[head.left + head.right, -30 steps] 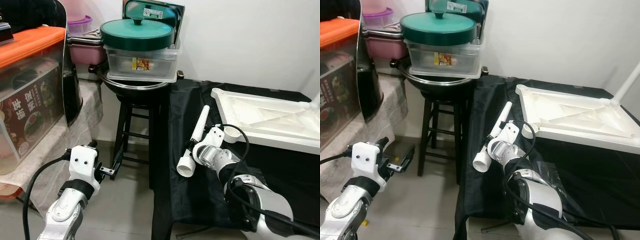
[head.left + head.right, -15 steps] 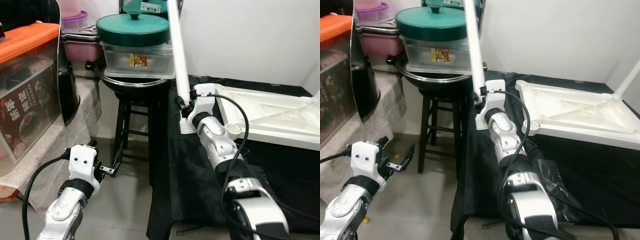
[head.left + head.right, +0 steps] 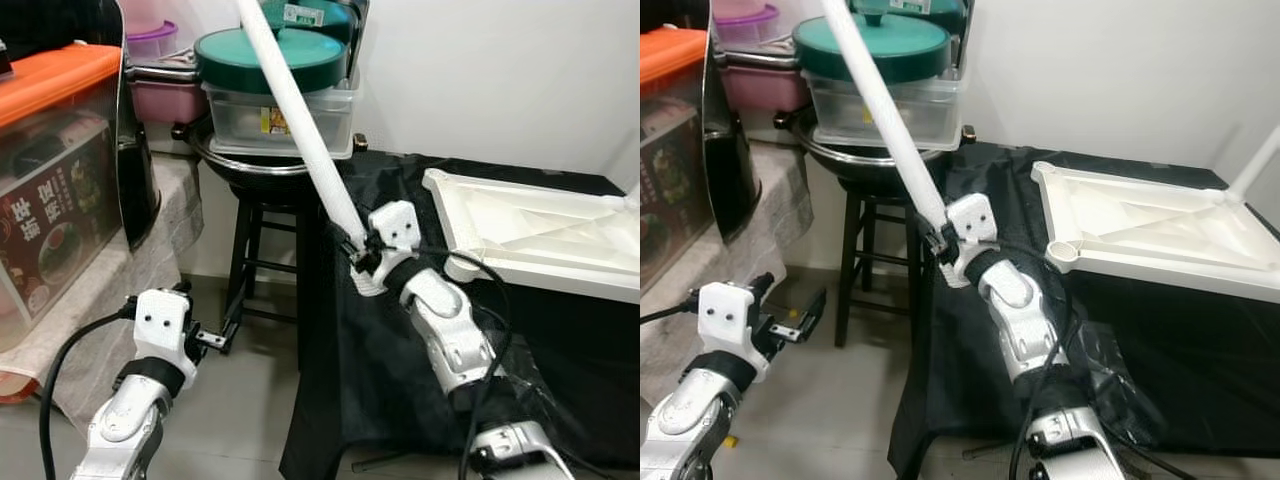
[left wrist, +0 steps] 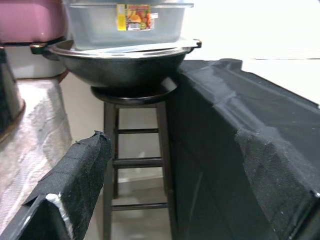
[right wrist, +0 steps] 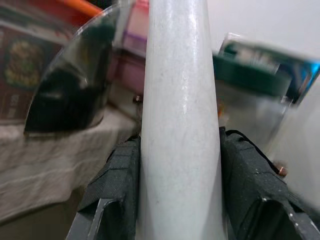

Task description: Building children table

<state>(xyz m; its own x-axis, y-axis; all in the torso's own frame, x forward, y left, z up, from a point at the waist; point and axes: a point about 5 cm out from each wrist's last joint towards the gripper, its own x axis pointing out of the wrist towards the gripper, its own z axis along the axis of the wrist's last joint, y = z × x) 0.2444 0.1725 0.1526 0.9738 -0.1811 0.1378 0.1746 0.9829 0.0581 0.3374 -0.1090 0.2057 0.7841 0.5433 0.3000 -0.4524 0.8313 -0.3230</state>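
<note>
Left eye view shows the right gripper (image 3: 358, 252) raised over the left edge of a table draped in black cloth (image 3: 420, 330), its two black fingers clamped tight on a long white tapered plastic table leg (image 3: 300, 110). The leg slants from the gripper up toward eleven o'clock, crossing in front of a clear plastic storage tub (image 3: 280, 120) with a dark green round lid (image 3: 272, 58), and its upper end runs past the top of the frame; its ribbed lower end sits just below the fingers. In the right wrist view the same leg (image 5: 179, 125) runs straight out between the padded fingers (image 5: 115, 175), which press on both of its sides. At three o'clock from that gripper, the white rectangular plastic tabletop (image 3: 540, 235) lies upside down on the black cloth, ribbed underside up, a round leg socket (image 3: 462, 268) at its near corner, apart from the held leg. The clear tub rests on a wide black metal wok (image 3: 262, 170), which sits on a black wooden stool (image 3: 262, 270) at nine o'clock from the gripper. The left gripper (image 3: 222, 335) hangs low at eight o'clock, beside the stool, its fingers (image 4: 75, 185) spread wide around nothing. A clear bin with an orange lid (image 3: 55, 170) stands at nine o'clock.
</note>
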